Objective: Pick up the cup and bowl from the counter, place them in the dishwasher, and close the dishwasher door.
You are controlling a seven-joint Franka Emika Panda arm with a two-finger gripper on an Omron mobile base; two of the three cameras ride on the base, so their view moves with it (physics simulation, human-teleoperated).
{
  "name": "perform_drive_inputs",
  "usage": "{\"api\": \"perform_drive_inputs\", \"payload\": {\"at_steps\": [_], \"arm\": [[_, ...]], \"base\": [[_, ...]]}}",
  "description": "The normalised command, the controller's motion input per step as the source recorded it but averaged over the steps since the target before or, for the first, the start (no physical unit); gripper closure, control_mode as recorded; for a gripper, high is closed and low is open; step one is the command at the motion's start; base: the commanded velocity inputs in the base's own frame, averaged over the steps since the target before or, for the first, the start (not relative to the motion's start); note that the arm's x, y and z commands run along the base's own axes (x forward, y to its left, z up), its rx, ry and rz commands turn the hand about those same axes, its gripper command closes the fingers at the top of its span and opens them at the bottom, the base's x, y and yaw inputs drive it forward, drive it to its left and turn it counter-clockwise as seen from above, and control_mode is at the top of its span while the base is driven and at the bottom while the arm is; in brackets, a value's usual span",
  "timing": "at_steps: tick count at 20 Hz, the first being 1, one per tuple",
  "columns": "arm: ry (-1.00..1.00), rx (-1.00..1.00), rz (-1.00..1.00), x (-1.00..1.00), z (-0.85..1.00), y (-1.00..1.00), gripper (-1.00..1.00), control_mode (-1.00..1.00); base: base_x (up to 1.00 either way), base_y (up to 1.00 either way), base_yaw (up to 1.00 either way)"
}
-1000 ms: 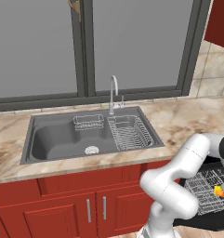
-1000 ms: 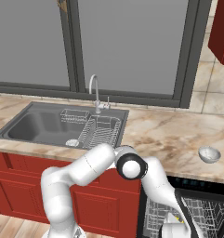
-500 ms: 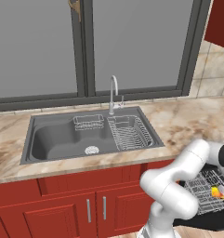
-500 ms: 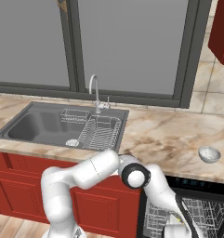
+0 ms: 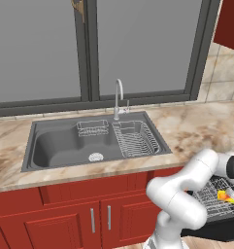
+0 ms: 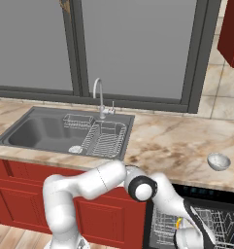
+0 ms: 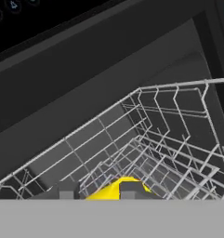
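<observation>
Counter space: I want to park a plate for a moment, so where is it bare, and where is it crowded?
The counter is bare from the sink rightward to the small bowl, and along the strip behind the sink near the faucet. The sink's right half is crowded with a wire drying rack. The dishwasher rack is busy: the end effector is over a yellow item.
</observation>
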Motion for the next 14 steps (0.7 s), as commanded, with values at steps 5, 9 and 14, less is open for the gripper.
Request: {"api": "perform_drive_inputs", "payload": {"at_steps": [5, 9, 14], "arm": [[0.00, 0.00, 0.00, -0.06, -0.54, -0.12, -1.00, -1.00], [0.00, 0.00, 0.01, -0.42, -0.81, -0.07, -1.00, -1.00], [-0.01, 0.00, 0.05, -0.64, -0.82, -0.06, -1.00, -1.00]], "base": [[0.00, 0.00, 0.00], [0.00, 0.00, 0.00], [0.00, 0.00, 0.00]]}}
